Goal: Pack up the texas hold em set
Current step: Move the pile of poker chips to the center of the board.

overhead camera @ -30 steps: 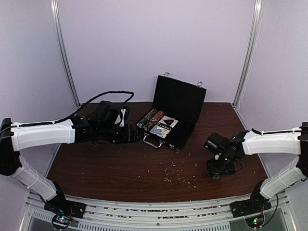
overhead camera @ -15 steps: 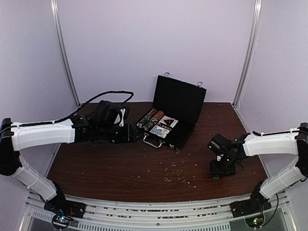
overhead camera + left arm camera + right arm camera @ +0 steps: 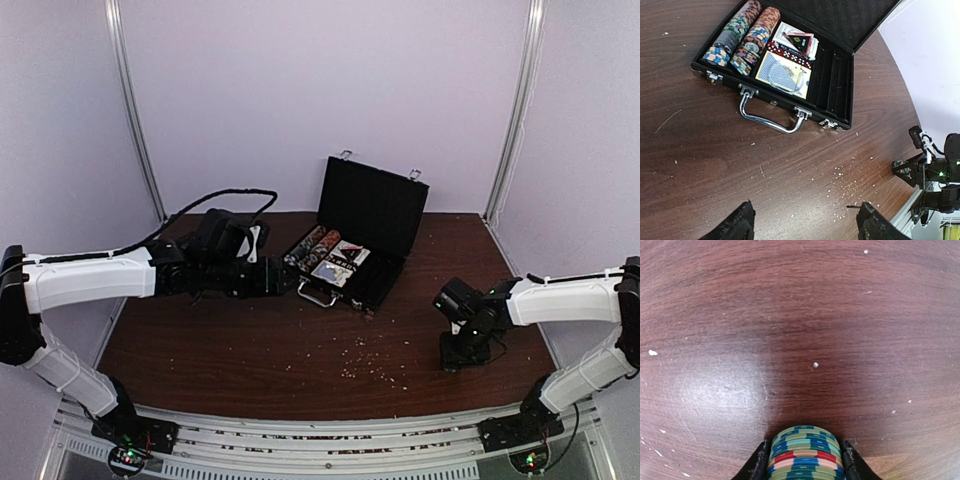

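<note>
The black case (image 3: 385, 285) stands open at the back middle of the table, its lid upright. In the left wrist view the case (image 3: 835, 85) holds rows of striped chips (image 3: 747, 37), card decks (image 3: 785, 75) and small red dice (image 3: 787, 54), with a silver handle (image 3: 771, 120) in front. My left gripper (image 3: 802, 225) is open and empty, above the table just left of the case (image 3: 275, 280). My right gripper (image 3: 805, 460) points down at the table at the right (image 3: 455, 355) and is shut on a stack of striped chips (image 3: 805, 455).
White crumbs (image 3: 375, 365) are scattered on the brown table in front of the case. A black cable (image 3: 235, 195) loops behind the left arm. A metal rail (image 3: 320, 435) runs along the near edge.
My right gripper has moved a little right and toward the near edge, lower over the table. The left arm has not moved.
</note>
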You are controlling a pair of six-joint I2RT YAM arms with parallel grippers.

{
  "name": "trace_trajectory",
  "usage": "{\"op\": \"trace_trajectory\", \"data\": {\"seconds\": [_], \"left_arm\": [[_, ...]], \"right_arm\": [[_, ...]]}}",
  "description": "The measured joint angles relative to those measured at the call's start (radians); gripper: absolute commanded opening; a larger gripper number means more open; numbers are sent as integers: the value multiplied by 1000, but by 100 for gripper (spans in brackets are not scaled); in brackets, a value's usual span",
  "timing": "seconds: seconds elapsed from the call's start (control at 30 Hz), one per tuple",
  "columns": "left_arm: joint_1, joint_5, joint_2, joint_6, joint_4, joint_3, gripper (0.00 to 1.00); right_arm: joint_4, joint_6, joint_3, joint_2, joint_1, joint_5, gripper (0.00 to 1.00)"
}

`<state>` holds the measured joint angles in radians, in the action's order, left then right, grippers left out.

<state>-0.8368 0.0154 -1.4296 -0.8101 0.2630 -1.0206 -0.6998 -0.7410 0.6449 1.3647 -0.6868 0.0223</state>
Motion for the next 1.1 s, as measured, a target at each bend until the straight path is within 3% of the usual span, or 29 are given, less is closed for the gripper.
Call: {"op": "trace_trajectory", "data": {"seconds": [0.23, 0.47, 0.8, 1.1], "left_arm": [[0, 0, 0, -12, -2, 0, 73], [27, 18, 29, -88, -39, 33, 73], [40, 15, 84, -144, -55, 46, 73], [81, 77, 90, -236, -104, 125, 68]], "right_arm": [[4, 28, -5, -7, 0, 4, 26], [-12, 55, 57, 64, -21, 25, 19], [-27, 110, 341, 338, -181, 48, 15], [-44, 212, 632, 557, -242, 89, 12]]}}
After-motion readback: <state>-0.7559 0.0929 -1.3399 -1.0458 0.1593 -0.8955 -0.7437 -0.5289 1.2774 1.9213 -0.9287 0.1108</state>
